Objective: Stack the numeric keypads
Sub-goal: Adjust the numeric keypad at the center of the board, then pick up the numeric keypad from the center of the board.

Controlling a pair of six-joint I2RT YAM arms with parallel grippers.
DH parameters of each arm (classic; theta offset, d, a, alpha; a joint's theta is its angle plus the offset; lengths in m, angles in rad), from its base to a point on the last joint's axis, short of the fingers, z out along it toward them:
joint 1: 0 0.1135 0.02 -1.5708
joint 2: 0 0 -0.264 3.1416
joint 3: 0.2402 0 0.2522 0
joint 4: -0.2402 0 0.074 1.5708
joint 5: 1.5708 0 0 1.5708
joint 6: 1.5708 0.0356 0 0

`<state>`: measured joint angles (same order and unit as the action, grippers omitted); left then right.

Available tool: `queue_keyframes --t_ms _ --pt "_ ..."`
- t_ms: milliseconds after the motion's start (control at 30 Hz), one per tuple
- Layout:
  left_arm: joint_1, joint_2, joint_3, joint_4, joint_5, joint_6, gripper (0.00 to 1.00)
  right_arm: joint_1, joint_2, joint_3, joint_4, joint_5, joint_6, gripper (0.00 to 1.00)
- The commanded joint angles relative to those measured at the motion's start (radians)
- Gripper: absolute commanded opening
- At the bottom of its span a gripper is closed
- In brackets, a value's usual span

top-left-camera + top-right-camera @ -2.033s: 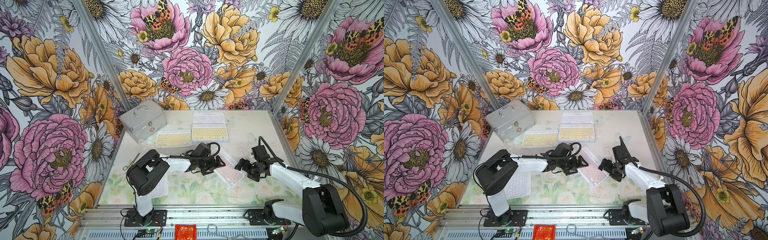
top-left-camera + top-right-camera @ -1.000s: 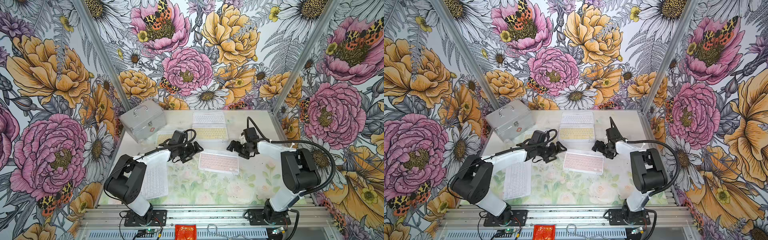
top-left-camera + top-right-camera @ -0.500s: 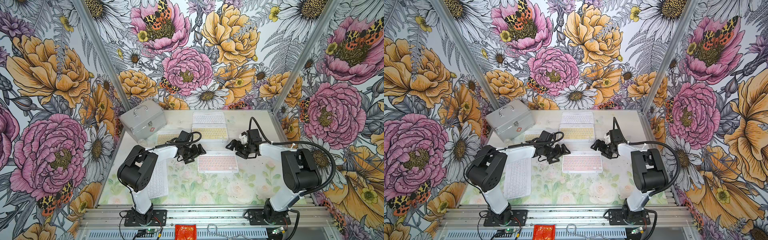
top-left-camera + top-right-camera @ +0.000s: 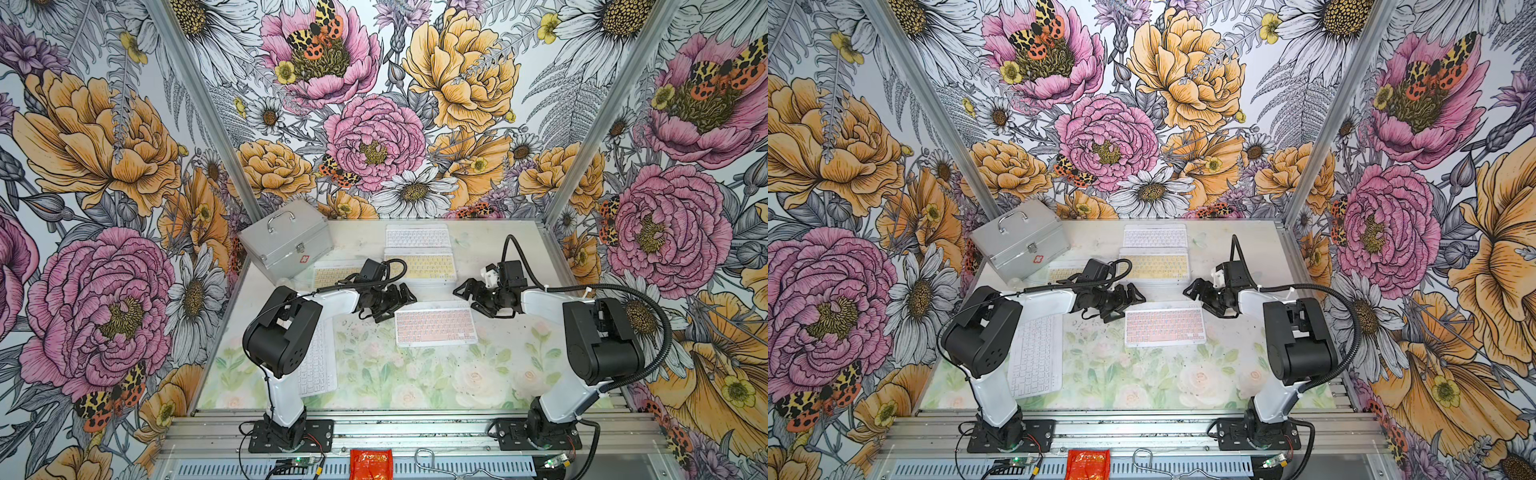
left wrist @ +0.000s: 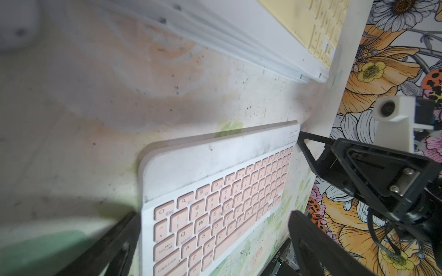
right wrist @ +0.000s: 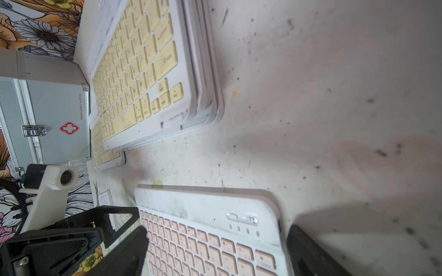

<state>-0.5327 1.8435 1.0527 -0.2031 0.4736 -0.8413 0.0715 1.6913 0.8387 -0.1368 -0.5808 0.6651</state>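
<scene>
A pink-keyed keypad (image 4: 434, 328) (image 4: 1165, 324) lies flat and square mid-table. My left gripper (image 4: 397, 306) (image 4: 1127, 306) hangs open at its back left corner, and the left wrist view shows the pad's end (image 5: 215, 203) between the spread jaws. At the back right corner my right gripper (image 4: 469, 299) (image 4: 1198, 301) is open too, the pad (image 6: 210, 234) between its fingers. Neither is closed on it. Behind stands a stack of keypads topped by a yellow-keyed one (image 4: 419, 266) (image 6: 143, 71). Other keypads: white (image 4: 417, 237) at the back, yellow (image 4: 332, 274) beside the case, white (image 4: 1036, 357) under my left arm.
A silver metal case (image 4: 286, 249) with a handle sits at the back left corner, close to the yellow keypad. Flowered walls close in three sides of the table. A red packet (image 4: 371, 463) lies on the front rail, off the table.
The pink keypad went from slanted near the front to square and further back. My left gripper has moved back and a little left to its back left corner. My right gripper moved back to its back right corner.
</scene>
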Motion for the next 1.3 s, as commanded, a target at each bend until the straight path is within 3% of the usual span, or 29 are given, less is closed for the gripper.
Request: queue_keyframes --t_ms 0,367,1267 --pt "-0.007 0.044 0.006 -0.019 -0.010 -0.011 0.99 -0.016 0.004 0.000 0.016 0.005 0.007 0.92" --pt "-0.010 0.061 0.018 -0.019 -0.009 -0.013 0.99 -0.014 0.032 -0.029 0.119 -0.063 0.065 0.92" --pt "-0.015 0.086 0.021 0.007 -0.008 -0.026 0.99 0.065 -0.069 -0.066 0.137 -0.093 0.124 0.90"
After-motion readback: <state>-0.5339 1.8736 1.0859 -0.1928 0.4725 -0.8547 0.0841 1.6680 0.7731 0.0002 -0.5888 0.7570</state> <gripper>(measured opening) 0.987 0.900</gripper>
